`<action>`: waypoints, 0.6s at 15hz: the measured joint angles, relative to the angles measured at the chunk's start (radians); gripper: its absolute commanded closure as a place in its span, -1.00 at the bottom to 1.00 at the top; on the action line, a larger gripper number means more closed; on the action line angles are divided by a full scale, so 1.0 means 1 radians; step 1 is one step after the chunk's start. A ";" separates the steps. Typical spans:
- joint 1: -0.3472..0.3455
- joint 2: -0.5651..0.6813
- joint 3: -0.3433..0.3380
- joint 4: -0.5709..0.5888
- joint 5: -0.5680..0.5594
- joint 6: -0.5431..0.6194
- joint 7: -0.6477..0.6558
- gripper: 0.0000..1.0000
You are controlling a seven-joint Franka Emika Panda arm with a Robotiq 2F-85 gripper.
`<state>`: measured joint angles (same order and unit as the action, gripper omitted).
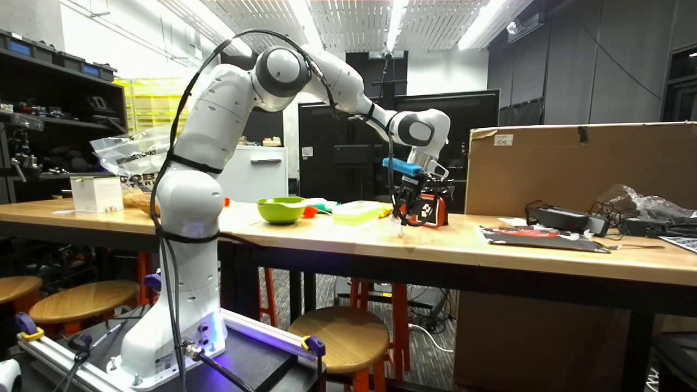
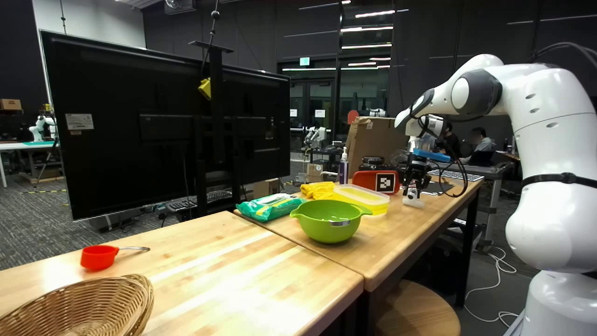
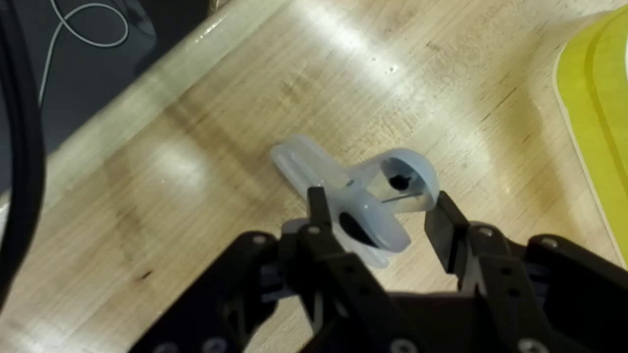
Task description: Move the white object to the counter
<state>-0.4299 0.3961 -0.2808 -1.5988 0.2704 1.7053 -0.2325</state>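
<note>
The white object (image 3: 378,220) is a translucent plastic piece with rounded loops and dark openings. It also shows under the gripper in both exterior views (image 1: 401,231) (image 2: 413,201). It appears to rest on the light wooden counter (image 3: 221,211), which shows in both exterior views too (image 1: 348,245) (image 2: 396,233). My gripper (image 3: 381,202) points down over it with its fingers apart, one on each side; it shows in both exterior views (image 1: 404,218) (image 2: 413,185). The right finger in the wrist view is very close to the upper loop; I cannot tell whether it touches. The left finger hides part of the object.
A yellow container (image 3: 598,108) (image 2: 366,198) and a red case (image 2: 375,182) stand close to the gripper. A green bowl (image 2: 331,221), green wipes pack (image 2: 270,206) and yellow gloves (image 2: 318,189) are farther along. A dark tray (image 1: 544,239) and cardboard box (image 1: 577,169) are on another side.
</note>
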 measured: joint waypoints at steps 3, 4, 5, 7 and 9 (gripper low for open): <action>-0.004 0.021 0.007 0.031 0.000 -0.018 0.000 -0.94; -0.005 0.023 0.009 0.040 0.000 -0.024 0.000 -0.99; -0.005 0.024 0.011 0.047 0.000 -0.029 0.000 -1.00; -0.005 0.024 0.015 0.062 0.000 -0.042 0.001 -1.00; -0.004 0.024 0.017 0.079 0.000 -0.056 0.001 -1.00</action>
<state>-0.4344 0.4198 -0.2636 -1.5195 0.2704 1.6490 -0.2313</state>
